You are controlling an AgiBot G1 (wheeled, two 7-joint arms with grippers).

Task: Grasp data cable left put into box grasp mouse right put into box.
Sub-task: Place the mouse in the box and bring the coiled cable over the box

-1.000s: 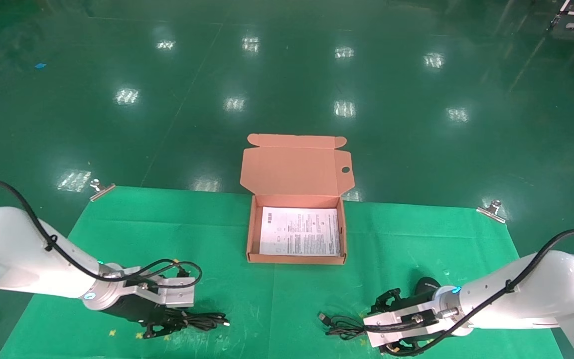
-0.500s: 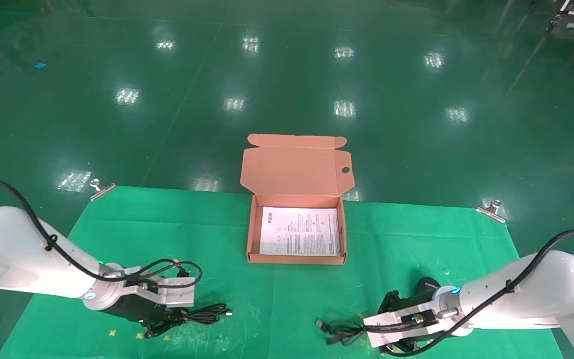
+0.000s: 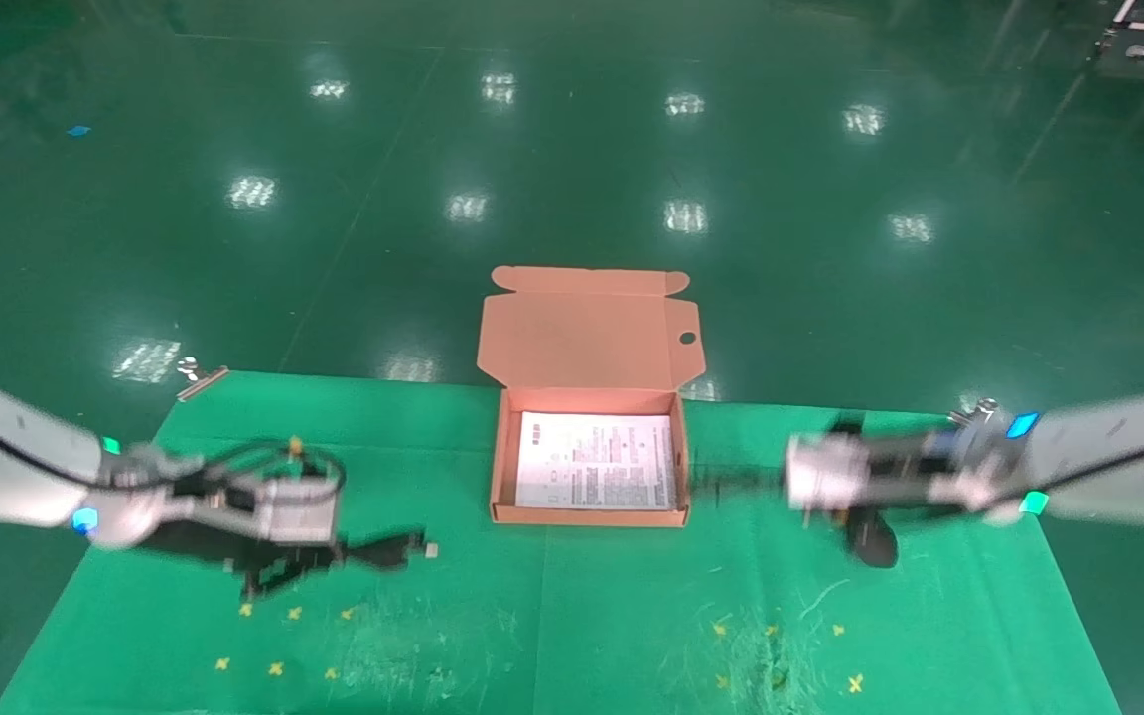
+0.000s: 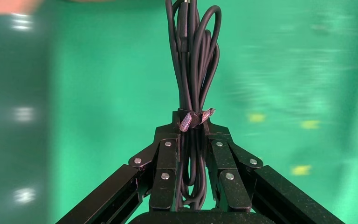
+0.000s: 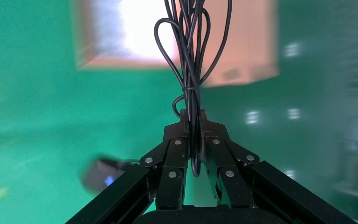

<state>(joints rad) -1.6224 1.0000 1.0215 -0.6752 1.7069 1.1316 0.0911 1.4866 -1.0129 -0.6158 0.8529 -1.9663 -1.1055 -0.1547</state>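
My left gripper (image 4: 189, 140) clamps the limp, light black looped data cable (image 4: 192, 60) at its tie, aloft; my right gripper (image 5: 193, 135) pinches the black oval mouse's (image 3: 870, 536) dangling cord (image 5: 191, 51) beside the salmon cardboard box (image 3: 499, 467).

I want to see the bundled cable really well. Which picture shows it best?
The left wrist view: the data cable fills it, sharp, pinched in the shut left gripper. The head view shows the cable only as a dark smear. The right wrist view shows the mouse's cord instead.
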